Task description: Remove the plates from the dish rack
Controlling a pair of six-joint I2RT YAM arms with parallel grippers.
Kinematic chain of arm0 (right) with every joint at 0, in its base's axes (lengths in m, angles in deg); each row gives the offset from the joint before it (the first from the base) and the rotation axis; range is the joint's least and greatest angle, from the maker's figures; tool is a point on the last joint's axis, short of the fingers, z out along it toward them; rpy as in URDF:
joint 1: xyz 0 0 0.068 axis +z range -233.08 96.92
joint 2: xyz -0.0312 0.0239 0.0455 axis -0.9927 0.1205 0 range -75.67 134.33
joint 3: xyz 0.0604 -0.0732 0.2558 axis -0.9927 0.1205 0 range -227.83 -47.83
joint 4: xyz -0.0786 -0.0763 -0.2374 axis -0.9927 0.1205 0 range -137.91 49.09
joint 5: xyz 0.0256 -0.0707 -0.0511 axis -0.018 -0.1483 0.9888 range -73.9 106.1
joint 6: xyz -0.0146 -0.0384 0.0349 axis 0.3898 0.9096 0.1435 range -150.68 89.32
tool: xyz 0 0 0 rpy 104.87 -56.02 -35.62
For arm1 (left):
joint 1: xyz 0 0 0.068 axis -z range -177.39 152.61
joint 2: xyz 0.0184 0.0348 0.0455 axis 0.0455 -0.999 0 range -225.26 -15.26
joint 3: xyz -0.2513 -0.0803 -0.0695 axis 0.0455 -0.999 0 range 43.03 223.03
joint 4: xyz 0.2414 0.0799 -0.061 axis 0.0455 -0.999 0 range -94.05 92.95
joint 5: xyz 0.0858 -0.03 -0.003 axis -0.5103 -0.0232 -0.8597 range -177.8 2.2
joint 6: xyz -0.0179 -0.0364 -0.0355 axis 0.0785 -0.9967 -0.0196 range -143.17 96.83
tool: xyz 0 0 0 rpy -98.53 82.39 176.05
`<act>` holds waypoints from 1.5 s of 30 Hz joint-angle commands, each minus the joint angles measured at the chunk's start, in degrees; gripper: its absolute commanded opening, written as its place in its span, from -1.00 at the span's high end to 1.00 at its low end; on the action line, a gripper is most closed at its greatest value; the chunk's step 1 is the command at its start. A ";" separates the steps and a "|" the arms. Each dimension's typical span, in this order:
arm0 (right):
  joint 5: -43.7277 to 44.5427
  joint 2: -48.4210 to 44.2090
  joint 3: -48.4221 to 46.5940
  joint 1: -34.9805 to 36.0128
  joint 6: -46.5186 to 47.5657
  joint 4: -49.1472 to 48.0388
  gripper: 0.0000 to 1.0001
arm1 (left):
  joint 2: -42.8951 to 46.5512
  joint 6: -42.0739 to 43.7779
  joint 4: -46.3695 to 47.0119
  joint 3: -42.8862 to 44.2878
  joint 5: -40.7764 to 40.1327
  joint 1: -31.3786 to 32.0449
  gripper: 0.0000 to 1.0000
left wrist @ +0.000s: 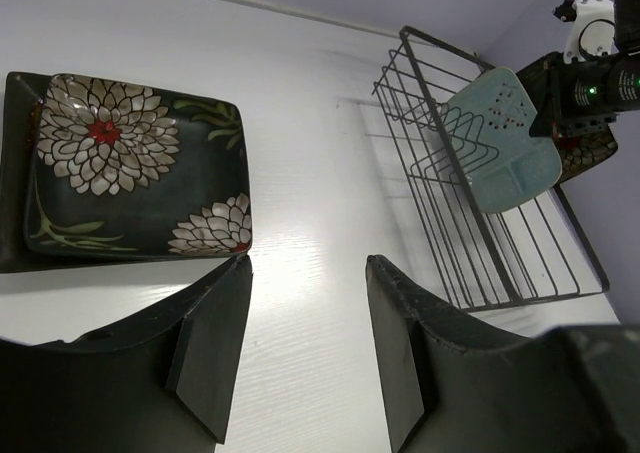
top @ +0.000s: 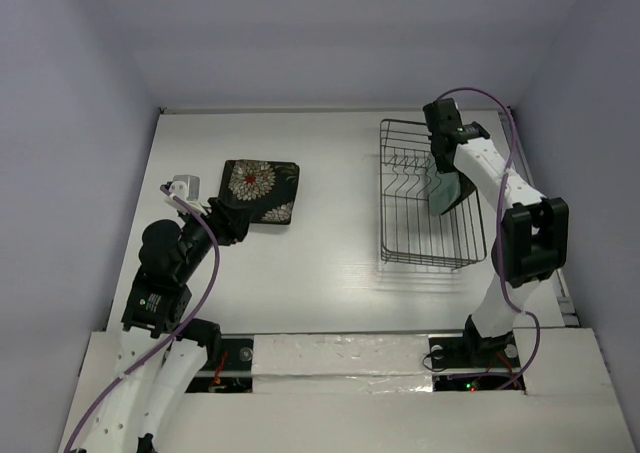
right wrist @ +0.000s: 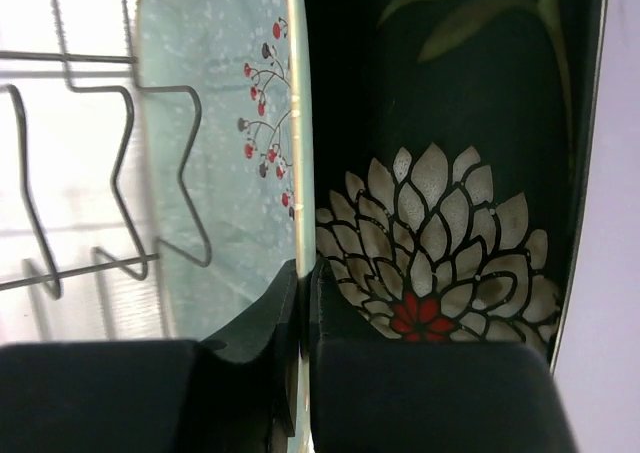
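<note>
The right tool (right wrist: 303, 303) is clamped on the rim of the mint-green plate (right wrist: 220, 123). Its two fingers (right wrist: 265, 323) are pressed together with only the plate's thin edge between them. The plate stands on edge and tilted inside the dish rack (top: 383, 193), and the wire prongs lie just to the left of the tool in the wrist view. Whether the plate's lower edge touches the wires cannot be told. Right beside the tool on its other side, close behind the mint plate, stands a flowered black plate (right wrist: 450, 223), also inside the rack.

The left tool (left wrist: 305, 343) is open, its jaws spread wide and holding nothing, low over the white desk (top: 320, 273). Just ahead of it and to its left lies another flowered plate (left wrist: 140, 168), flat on the desk. This plate sits on top of a dark plate (left wrist: 12, 173) of which only the edge shows. The rack is well apart from this tool, ahead and to its right.
</note>
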 commanded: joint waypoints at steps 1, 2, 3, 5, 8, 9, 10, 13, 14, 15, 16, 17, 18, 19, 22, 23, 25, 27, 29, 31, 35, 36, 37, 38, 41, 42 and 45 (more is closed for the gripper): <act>1.92 -5.17 -3.78 0.01 -1.33 -1.62 1.00 | 0.72 0.42 2.67 -0.18 0.30 -0.31 0.07; 2.09 -5.71 -4.30 0.01 -1.24 -1.53 1.00 | 0.63 0.33 2.58 -0.18 0.21 -0.31 0.07; 2.62 -6.93 -5.00 0.01 -1.41 -1.36 1.00 | 0.81 0.42 2.67 -0.18 0.29 -0.31 0.07; 3.23 -8.25 -5.71 0.71 -1.41 -1.18 1.00 | 0.81 0.33 2.67 -0.18 0.21 -0.31 0.06; 4.73 -11.67 -6.85 1.24 -1.77 -1.27 1.00 | 0.90 0.42 2.67 -0.18 0.12 -0.31 0.06; 4.99 -12.38 -7.64 1.77 -1.59 -1.27 1.00 | 0.81 0.33 2.67 -0.18 0.03 -0.31 0.06; 5.69 -13.00 -7.99 2.64 -1.42 -1.01 1.00 | 0.81 0.33 2.67 -0.18 0.12 -0.31 0.06; 7.18 -14.41 -8.70 3.96 -0.89 -0.65 1.00 | 0.81 0.24 2.67 -0.18 0.21 -0.31 0.06; 7.80 -14.67 -8.61 3.97 -0.98 -0.48 1.00 | 0.81 0.24 2.58 -0.18 0.21 -0.31 0.06; 8.42 -15.37 -8.61 4.66 -0.98 -0.48 1.00 | 0.81 0.24 2.58 -0.18 0.12 -0.31 0.06; 9.38 -15.90 -8.61 5.37 -1.06 -0.65 1.00 | 0.90 0.24 2.58 -0.18 0.21 -0.31 0.05; 9.74 -16.43 -8.70 5.37 -1.33 -0.74 1.00 | 0.81 0.24 2.67 -0.18 0.21 -0.31 0.05; 10.09 -17.13 -8.96 6.07 -1.94 -0.74 1.00 | 0.72 0.33 2.67 -0.18 0.21 -0.31 0.05; 10.44 -18.70 -9.49 6.08 -2.29 -0.74 1.00 | 0.63 0.33 2.76 -0.27 0.29 -0.31 0.06; 7.57 -21.17 -11.60 9.58 -4.92 -1.26 1.00 | 0.54 0.24 2.85 -0.27 0.47 -0.31 0.05; 5.63 -23.01 -11.34 12.12 -5.80 -3.01 1.00 | 0.54 0.33 2.85 -0.27 0.47 -0.31 0.05; 0.11 -24.60 -9.77 15.20 -8.88 -5.47 1.00 | 0.72 0.24 2.76 -0.27 0.30 -0.31 0.05; -3.16 -26.18 -5.57 20.02 -13.25 -9.86 1.00 | 0.90 0.16 2.59 -0.18 0.03 -0.31 0.05; -6.51 -26.54 -1.95 23.20 -16.43 -14.60 1.00 | 0.90 0.16 2.58 -0.18 -0.06 -0.31 0.05; -7.74 -26.54 3.67 27.60 -20.83 -17.95 1.00 | 0.98 0.16 2.50 -0.18 -0.32 -0.31 0.05; -11.95 -26.28 12.72 33.14 -26.46 -26.11 1.00 | 1.33 0.24 2.41 -0.09 -0.49 -0.31 0.05; -13.97 -26.63 14.92 34.19 -27.07 -27.97 1.00 | 1.42 0.24 2.41 0.00 -0.58 -0.31 0.05; -18.34 -27.41 19.47 35.86 -28.73 -29.73 1.00 | 1.60 0.16 2.32 -0.09 -0.76 -0.31 0.05; -21.26 -27.59 21.43 36.74 -29.79 -31.57 1.00 | 1.60 0.16 2.32 -0.09 -0.67 -0.31 0.05; -28.13 -27.42 27.22 41.21 -31.12 -38.69 1.00 | 1.60 0.24 2.41 -0.09 -0.58 -0.31 0.05; -29.62 -27.07 28.29 42.02 -30.60 -40.01 1.00 | 1.69 0.16 2.41 -0.09 -0.67 -0.31 0.05; -35.33 -23.65 29.88 42.73 -28.85 -41.87 1.00 | 1.51 0.24 2.49 0.00 -0.41 -0.31 0.05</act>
